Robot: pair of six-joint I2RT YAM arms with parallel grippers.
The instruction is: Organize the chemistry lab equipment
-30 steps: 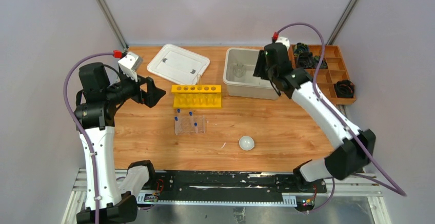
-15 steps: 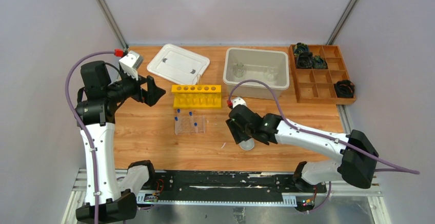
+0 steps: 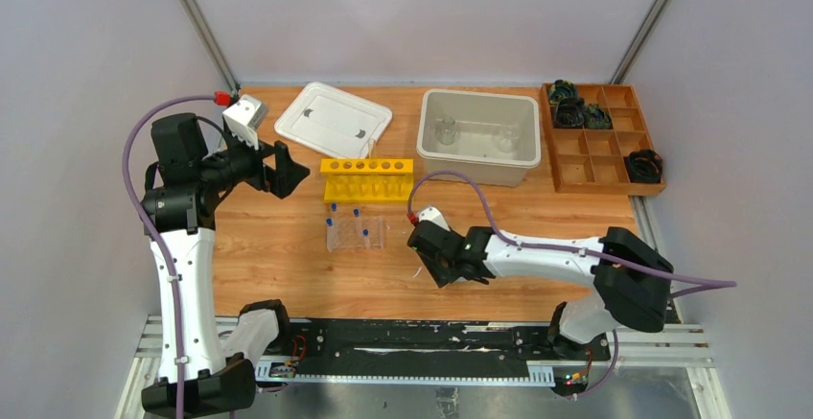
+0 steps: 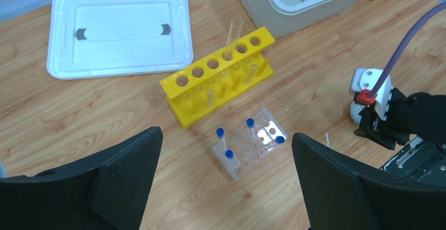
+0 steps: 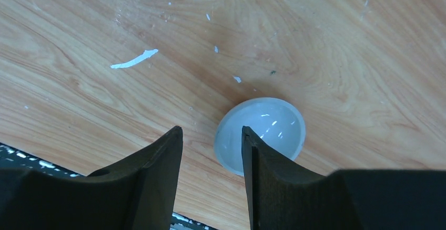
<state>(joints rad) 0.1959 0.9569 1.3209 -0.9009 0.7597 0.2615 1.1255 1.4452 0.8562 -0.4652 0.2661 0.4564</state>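
A small white round dish [image 5: 260, 134] lies on the wood near the table's front edge. My right gripper [image 5: 211, 130] hangs low over it, open about halfway. Its right finger [image 5: 263, 177] covers part of the dish, and mostly bare wood shows in the gap. From above, the right gripper [image 3: 446, 264] hides the dish. My left gripper [image 4: 226, 135] is wide open, raised at the left, holding nothing. Below it stand a clear rack [image 4: 250, 143] with several blue-capped tubes and a yellow rack [image 4: 221, 75] with one clear tube [image 4: 233, 32]. Two glass vessels [image 3: 446, 131] stand in the white bin.
The white bin [image 3: 479, 162] sits at the back centre, with its flat white lid [image 3: 333, 119] to the left. A brown wooden compartment tray [image 3: 599, 151] with black parts sits at the back right. A white sliver [image 5: 134, 59] lies beside the dish. A black rail [image 3: 383, 337] runs along the front edge.
My right arm swung from the white bin down to the table's front, came over the dish, then shifted slightly left with its jaws narrower. The left arm has not moved.
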